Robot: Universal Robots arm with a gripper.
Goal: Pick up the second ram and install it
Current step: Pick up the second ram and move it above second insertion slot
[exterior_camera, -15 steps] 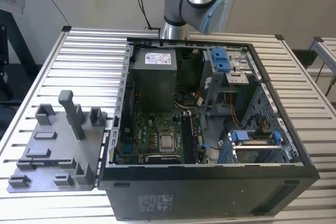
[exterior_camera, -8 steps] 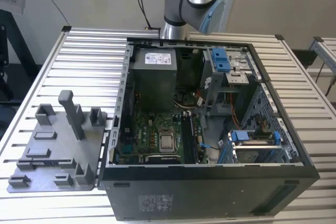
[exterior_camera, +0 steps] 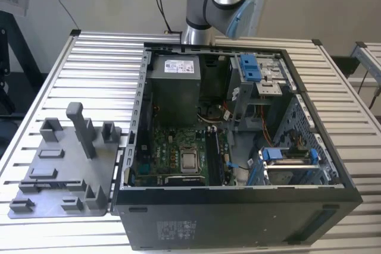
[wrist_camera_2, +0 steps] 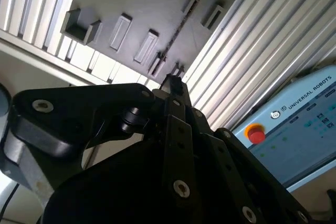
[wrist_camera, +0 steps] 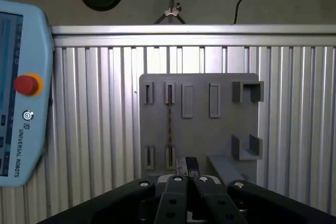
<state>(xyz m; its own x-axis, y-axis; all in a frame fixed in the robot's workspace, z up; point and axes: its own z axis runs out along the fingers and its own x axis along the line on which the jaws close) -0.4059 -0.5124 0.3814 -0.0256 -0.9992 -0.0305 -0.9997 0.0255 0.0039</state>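
On the ribbed metal desk [wrist_camera: 94,129] the grey tray [wrist_camera: 220,129] holds the second ram [wrist_camera: 169,124] on edge between slots, while the gripper [wrist_camera: 187,165] hovers over it, fingers [wrist_camera: 181,167] closed and empty: the pick-up seems unstarted, and calls for opening them astride that thin edge.

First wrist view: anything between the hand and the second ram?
Nothing. In the first wrist view the stretch from the hand to the second ram, which stands on edge in its slots, is bare grey fixture tray.
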